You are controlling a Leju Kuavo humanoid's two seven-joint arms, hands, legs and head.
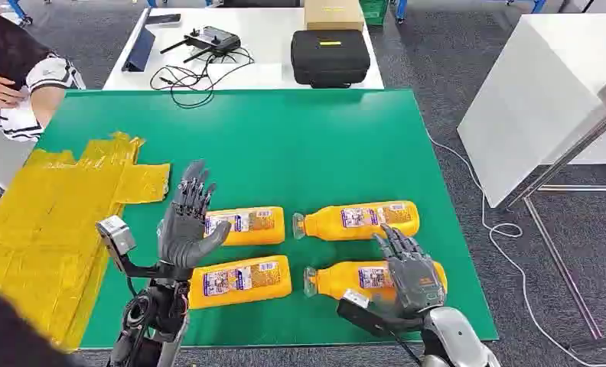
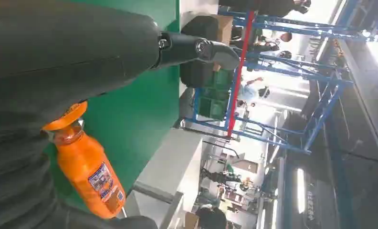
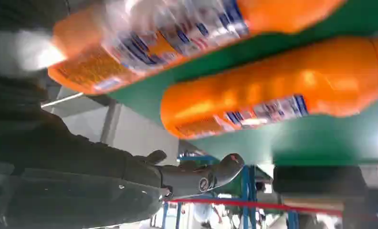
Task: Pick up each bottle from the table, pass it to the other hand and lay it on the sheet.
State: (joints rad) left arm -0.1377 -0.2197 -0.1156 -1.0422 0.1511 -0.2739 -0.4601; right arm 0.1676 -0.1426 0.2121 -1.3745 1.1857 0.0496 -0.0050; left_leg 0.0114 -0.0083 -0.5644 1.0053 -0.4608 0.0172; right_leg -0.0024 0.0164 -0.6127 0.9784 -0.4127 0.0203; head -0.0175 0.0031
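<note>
While the left hand hovers spread and empty, the right hand hovers spread-fingered over the near-right bottle.

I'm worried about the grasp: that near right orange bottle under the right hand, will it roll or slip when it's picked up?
The near-right bottle lies on its side on the flat green table, so a nudge may well roll it. It looks full of orange liquid, so probably heavy for its size. Its glossy plastic and label could be slippery under the right hand.

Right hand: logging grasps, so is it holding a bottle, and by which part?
Nothing is held yet. The right hand hovers with fingers spread over the body of the near right bottle.
</note>
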